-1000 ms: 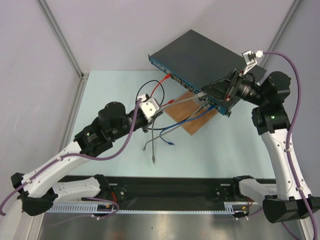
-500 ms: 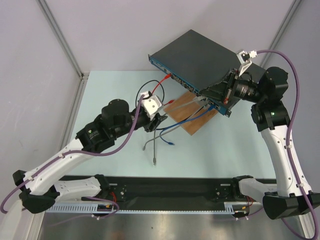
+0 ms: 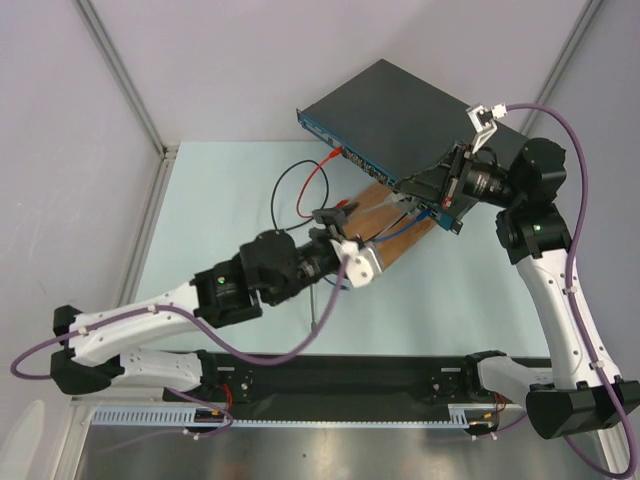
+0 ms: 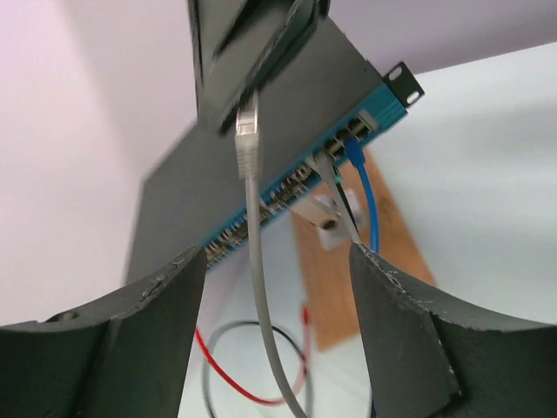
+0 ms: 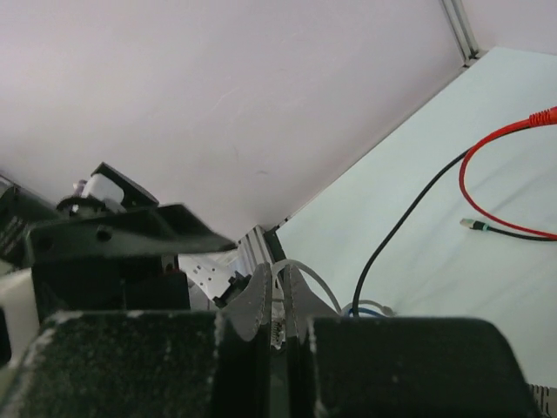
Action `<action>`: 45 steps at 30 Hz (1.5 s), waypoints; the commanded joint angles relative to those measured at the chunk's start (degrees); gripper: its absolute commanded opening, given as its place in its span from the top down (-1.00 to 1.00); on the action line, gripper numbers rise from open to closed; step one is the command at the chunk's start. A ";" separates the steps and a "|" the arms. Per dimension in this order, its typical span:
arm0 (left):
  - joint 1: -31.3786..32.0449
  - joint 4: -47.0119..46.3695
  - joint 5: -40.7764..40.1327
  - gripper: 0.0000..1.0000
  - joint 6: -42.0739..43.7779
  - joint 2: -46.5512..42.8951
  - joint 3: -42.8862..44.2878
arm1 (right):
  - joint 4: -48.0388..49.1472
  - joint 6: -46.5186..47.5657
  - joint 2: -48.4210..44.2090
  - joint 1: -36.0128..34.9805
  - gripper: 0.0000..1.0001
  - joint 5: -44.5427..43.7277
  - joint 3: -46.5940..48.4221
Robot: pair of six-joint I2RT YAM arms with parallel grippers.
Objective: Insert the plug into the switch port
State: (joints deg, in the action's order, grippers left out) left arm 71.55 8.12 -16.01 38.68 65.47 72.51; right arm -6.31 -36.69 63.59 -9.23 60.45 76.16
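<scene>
Right gripper (image 5: 278, 300) is pinched shut on the pale plug (image 4: 248, 131) of a grey cable (image 4: 261, 287), just in front of the black switch (image 3: 390, 110) at the far side of the table (image 3: 450, 300). Left gripper (image 4: 277, 252) gapes wide, with the cable hanging between its fingers.

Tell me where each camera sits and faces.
Top external: overhead behind the robot, looking down on the switch; left arm and right arm show.
Left wrist: facing the switch's blue strip and grey plug; open left pincer at bottom.
Right wrist: facing left across the table; right pincer shut on the grey plug.
All share the red cable.
</scene>
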 commanded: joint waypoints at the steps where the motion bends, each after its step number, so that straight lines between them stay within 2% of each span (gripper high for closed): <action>1: 3.77 -13.02 -10.08 -0.43 16.24 1.67 -2.02 | 3.23 -2.69 -1.45 -0.61 1.00 -1.64 -1.10; 2: 4.38 -16.52 -11.49 -0.41 18.95 2.55 -2.98 | 3.06 -2.78 -1.54 -0.70 1.00 -1.82 -1.36; 9: 5.88 -22.27 -17.81 -0.36 23.99 7.55 -4.04 | 1.83 -3.30 -3.04 -1.22 1.00 -1.65 -2.51; 11: 5.80 -22.62 -18.97 -0.33 23.64 8.44 -3.87 | 1.30 -3.57 -3.56 -1.66 1.00 -1.38 -3.03; 14: 5.36 -20.09 -19.67 -0.17 20.50 9.15 -2.82 | 0.59 -3.48 -4.18 -2.45 1.00 -1.03 -3.39; 16: 4.48 -16.23 -18.36 0.10 17.42 8.54 -1.94 | -0.45 -2.78 -4.70 -2.89 1.00 -1.03 -3.47; 17: 3.69 -14.99 -18.09 0.32 14.27 8.27 -0.98 | -0.81 -2.25 -4.88 -3.50 1.00 -1.12 -3.56; 19: 2.81 -12.01 -17.31 0.61 10.47 7.83 0.60 | -2.04 -1.11 -5.14 -3.86 1.00 -1.47 -3.56; 20: 1.94 -7.98 -15.04 0.84 6.28 7.39 2.70 | -2.30 -0.76 -5.23 -3.69 0.89 -1.56 -3.39; 21: 1.32 -4.99 -13.54 0.94 3.80 7.04 3.85 | -3.09 -0.06 -5.15 -2.99 0.66 -1.82 -2.52; 22: 0.70 -1.91 -10.65 0.99 1.17 6.78 5.08 | -3.97 0.47 -4.97 -2.29 0.42 -1.74 -2.07; 23: -0.87 3.78 -5.31 1.00 -4.43 5.82 7.62 | -3.54 0.39 -4.62 -1.15 0.02 -1.21 -1.72; 25: -2.63 9.86 1.04 0.99 -9.73 5.02 9.31 | -2.05 0.30 -3.92 4.38 -0.33 0.36 0.30; 26: -4.56 12.16 8.20 0.99 -14.98 4.49 11.14 | -1.26 0.30 -3.57 7.01 -0.52 1.24 1.26; 27: -5.71 14.10 11.76 0.99 -17.82 4.31 12.21 | -0.47 0.21 -2.43 8.78 -0.56 2.21 2.40; 28: -6.76 17.25 14.84 0.99 -20.37 4.31 13.09 | 1.63 0.21 -1.99 14.54 -0.60 4.66 4.76; 29: -9.04 18.76 18.61 1.00 -24.92 4.40 14.66 | 2.69 0.56 -1.46 16.60 -0.67 6.25 5.92; 30: -10.54 20.25 27.43 0.99 -26.36 4.49 15.46 | 3.57 1.35 -0.76 18.18 -0.71 7.92 7.06; 32: -15.96 21.94 38.90 0.99 -31.19 4.84 16.00 | 2.62 5.89 -0.57 21.62 -0.88 12.05 10.40; 33: -17.74 21.76 49.56 0.99 -33.29 5.62 16.00 | 1.05 7.40 -1.10 22.32 -0.90 14.59 11.19; 35: -22.91 20.01 60.43 0.99 -41.46 7.55 15.82 | -0.28 10.57 -2.24 22.42 -0.90 16.62 11.56; 36: -24.08 18.53 71.45 0.99 -44.62 9.83 15.38 | -1.68 13.28 -2.94 22.24 -0.90 17.50 11.29; 37: -24.96 13.12 75.65 0.99 -51.96 10.63 13.64 | -2.39 14.87 -4.69 21.81 -0.89 17.69 10.94; 39: -26.54 4.93 81.11 0.99 -60.00 11.08 10.56 | -4.92 17.94 -6.19 19.70 -0.74 18.30 9.62; 40: -26.64 -0.94 82.01 0.99 -64.73 11.43 8.81 | -6.60 19.10 -6.98 18.56 -0.60 17.96 9.36; 45: -26.55 -10.83 86.93 0.99 -73.21 14.15 7.56 | -21.61 34.81 -9.71 9.42 -0.31 11.82 10.50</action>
State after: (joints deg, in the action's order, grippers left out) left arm 45.12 9.93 59.55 -22.63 79.64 80.14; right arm -17.43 -14.57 55.18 3.77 74.81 85.23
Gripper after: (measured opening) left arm 0.045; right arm 0.679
